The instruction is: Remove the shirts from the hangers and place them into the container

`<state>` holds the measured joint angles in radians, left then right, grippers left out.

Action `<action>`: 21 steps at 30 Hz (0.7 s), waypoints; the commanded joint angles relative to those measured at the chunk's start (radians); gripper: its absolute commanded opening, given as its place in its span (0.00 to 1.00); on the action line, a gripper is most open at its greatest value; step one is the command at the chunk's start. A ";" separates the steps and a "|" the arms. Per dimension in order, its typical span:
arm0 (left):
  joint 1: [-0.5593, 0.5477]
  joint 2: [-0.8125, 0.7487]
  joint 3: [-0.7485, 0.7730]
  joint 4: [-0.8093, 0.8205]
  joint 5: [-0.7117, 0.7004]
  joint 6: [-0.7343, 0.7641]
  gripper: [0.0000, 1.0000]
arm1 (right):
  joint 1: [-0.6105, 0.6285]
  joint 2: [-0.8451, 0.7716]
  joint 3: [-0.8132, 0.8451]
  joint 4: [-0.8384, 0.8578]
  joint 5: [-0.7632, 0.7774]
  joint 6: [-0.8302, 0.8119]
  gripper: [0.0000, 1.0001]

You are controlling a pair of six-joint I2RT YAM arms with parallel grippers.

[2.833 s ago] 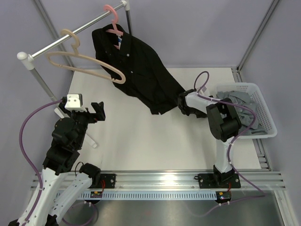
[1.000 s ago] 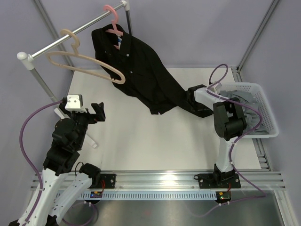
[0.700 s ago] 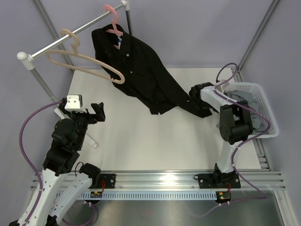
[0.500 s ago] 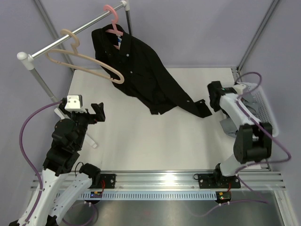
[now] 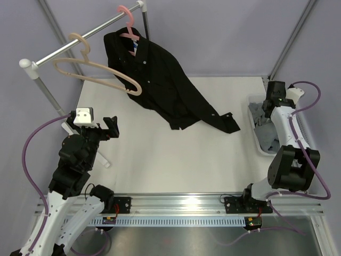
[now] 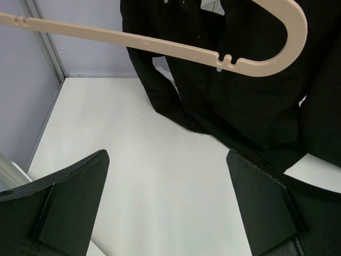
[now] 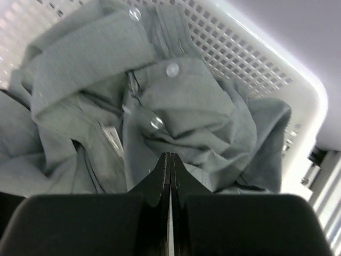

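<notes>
White table (image 5: 160,160), lilac walls: black shirt (image 5: 160,80) on pink hanger (image 5: 130,24) at far-left rail (image 5: 101,25), sleeve (image 5: 221,121) trailing mid-table; grey shirt (image 7: 181,101) in basket (image 7: 240,48), right, under right gripper (image 7: 169,157) pinched shut, empty; left gripper (image 6: 165,160) spread wide, near left; risk of pink hanger dragged off rail by sleeve tug.

Clothes rail (image 5: 80,42) runs across back-left, above the bench (image 5: 160,160). Bare hanger (image 5: 96,72) hooks on it, left of the loaded hanger (image 5: 128,24). Hung shirt (image 5: 160,80) drapes down-right, tail reaching mid-bench. Laundry basket (image 7: 277,64) at the bench's right edge, second shirt (image 7: 85,64) inside, right gripper (image 7: 169,165) directly over it.
</notes>
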<state>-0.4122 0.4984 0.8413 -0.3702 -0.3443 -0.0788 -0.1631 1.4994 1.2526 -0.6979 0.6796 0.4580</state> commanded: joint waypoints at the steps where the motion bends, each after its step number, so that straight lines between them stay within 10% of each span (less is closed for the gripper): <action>1: 0.003 -0.003 -0.004 0.048 -0.015 0.011 0.99 | -0.045 0.022 0.106 0.074 -0.084 -0.024 0.00; 16: 0.003 0.009 -0.005 0.050 -0.021 0.011 0.99 | -0.156 0.278 0.237 0.095 -0.138 0.108 0.00; 21: 0.003 0.020 -0.004 0.048 -0.007 0.008 0.99 | -0.142 0.075 0.082 0.207 -0.302 0.028 0.04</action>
<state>-0.4122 0.5030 0.8413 -0.3702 -0.3447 -0.0784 -0.3214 1.7420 1.3708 -0.5568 0.4889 0.5217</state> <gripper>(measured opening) 0.988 0.030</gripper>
